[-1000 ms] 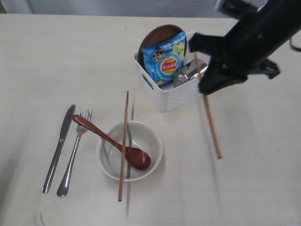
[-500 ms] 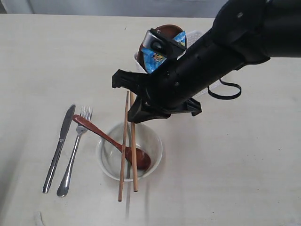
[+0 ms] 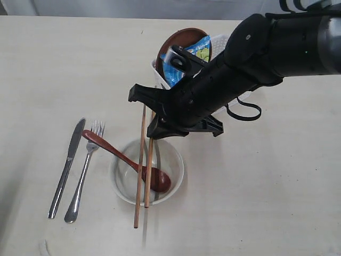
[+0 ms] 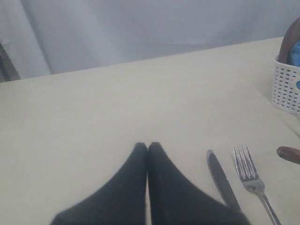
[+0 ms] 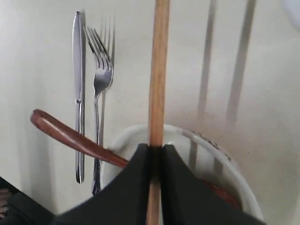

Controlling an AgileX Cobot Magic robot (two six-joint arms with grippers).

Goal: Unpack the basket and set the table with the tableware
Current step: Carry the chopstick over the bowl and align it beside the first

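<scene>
**Exterior view**
- Right gripper (image 3: pixel 152 121): reaches across the middle, over the bowl's far rim, and is clamped on the held chopstick (image 3: pixel 148 176).
- Held chopstick: its long axis runs from the far edge toward the near edge, and its low end is over the bowl (image 3: pixel 180 169).
- Key relation: the laid chopstick (image 3: pixel 136 216) lies across the bowl just beside the held one, on its left-edge side and nearly parallel. I cannot tell if they touch. Setting it down probably needs only a small lowering.
- Nearer arm: the right; the left is out of this view.
- Spoon (image 3: pixel 114 150): its head is in the bowl, and its handle leans out toward the fork (image 3: pixel 82 176) and knife (image 3: pixel 66 169).
- Basket (image 3: pixel 157 72): sits toward the far edge and is mostly hidden by the arm. The plate (image 3: pixel 181 38) and chips (image 3: pixel 201 50) show above it. No cup is visible.

**Left wrist view**
- Left gripper (image 4: pixel 147 149): its tips are pressed together with nothing between them, above the bare table (image 4: pixel 93 108).
- In frame: the knife (image 4: pixel 219 176) and fork (image 4: pixel 249 176). The basket (image 4: pixel 287 86) and spoon (image 4: pixel 288 153) are cut off, and the bowl is out of frame.

**Right wrist view**
- Right gripper (image 5: pixel 155 152): pinches the held chopstick (image 5: pixel 158 70) tight.
- Below it: the bowl (image 5: pixel 206 143), spoon (image 5: pixel 65 133), knife (image 5: pixel 78 79) and fork (image 5: pixel 99 79).
- Unclear: the pale streaks look like shadows, and the laid chopstick cannot be made out.
</scene>
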